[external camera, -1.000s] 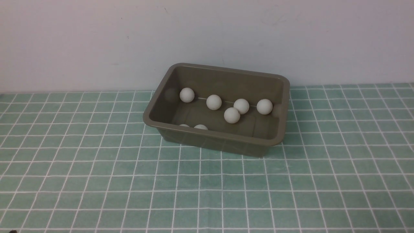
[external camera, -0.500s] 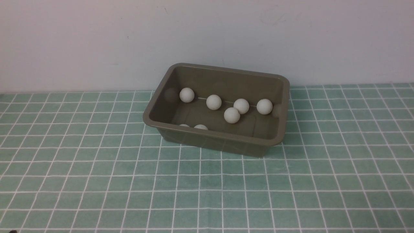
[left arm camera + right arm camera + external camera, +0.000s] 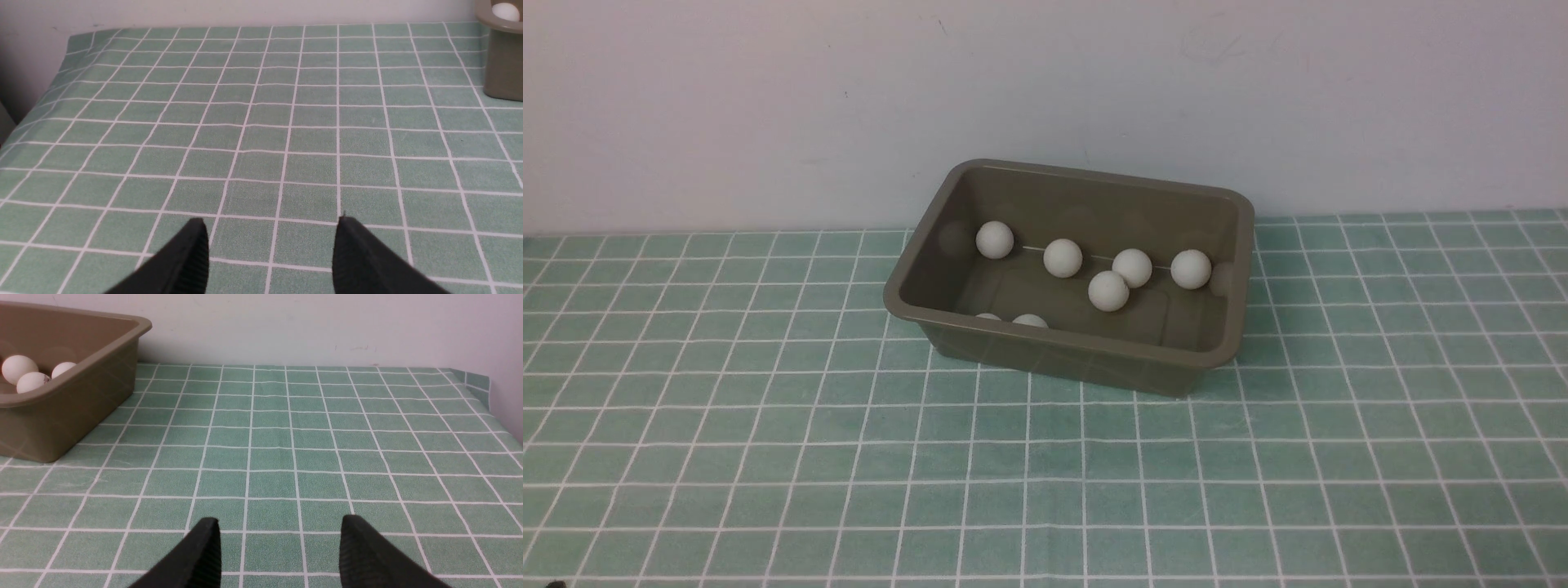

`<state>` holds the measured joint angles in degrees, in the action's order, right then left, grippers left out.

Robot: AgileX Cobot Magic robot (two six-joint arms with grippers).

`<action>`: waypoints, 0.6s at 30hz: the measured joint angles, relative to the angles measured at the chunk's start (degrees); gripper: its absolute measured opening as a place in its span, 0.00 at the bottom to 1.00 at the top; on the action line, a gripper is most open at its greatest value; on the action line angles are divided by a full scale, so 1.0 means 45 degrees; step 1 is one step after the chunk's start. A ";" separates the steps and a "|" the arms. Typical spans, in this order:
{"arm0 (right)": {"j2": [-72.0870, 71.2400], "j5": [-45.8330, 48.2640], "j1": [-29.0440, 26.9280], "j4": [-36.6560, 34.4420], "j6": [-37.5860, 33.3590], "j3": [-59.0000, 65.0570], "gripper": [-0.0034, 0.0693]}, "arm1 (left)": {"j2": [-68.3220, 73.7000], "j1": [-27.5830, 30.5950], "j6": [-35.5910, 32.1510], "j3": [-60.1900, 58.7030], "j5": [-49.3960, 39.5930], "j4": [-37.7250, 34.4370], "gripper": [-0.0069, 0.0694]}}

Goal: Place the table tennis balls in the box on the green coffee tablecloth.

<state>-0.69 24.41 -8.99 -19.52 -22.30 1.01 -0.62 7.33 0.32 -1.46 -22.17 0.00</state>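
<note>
The left gripper stood with its jaws apart and nothing between them, low over the green coffee tablecloth, and the right gripper showed the same wide, empty gap. The box lay ahead of both tools, off to the inner side of each, well apart from the fingertips. Seven table tennis balls sat inside it: four in a loose row toward the wall farthest from the tools, one just nearer and touching its neighbour, and two half hidden behind the near rim. No ball showed on the cloth in any view, so the collecting looked finished. The step in hand seemed to be resting clear; doing it well probably meant keeping both arms back from the box so the rim was not nudged.
</note>
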 joint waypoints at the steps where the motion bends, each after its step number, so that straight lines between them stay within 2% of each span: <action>1: 0.0000 0.0000 0.0000 0.0000 0.0000 0.0000 0.55 | 0.0000 -0.0047 0.0000 0.0000 0.0000 0.0000 0.58; 18: 0.0000 0.0000 0.0000 0.0000 0.0000 0.0000 0.55 | 0.0000 -0.0121 0.0000 0.0000 0.0000 0.0000 0.58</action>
<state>-0.69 24.41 -8.99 -19.52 -22.30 1.01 -0.62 6.78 0.32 -1.46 -22.17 0.00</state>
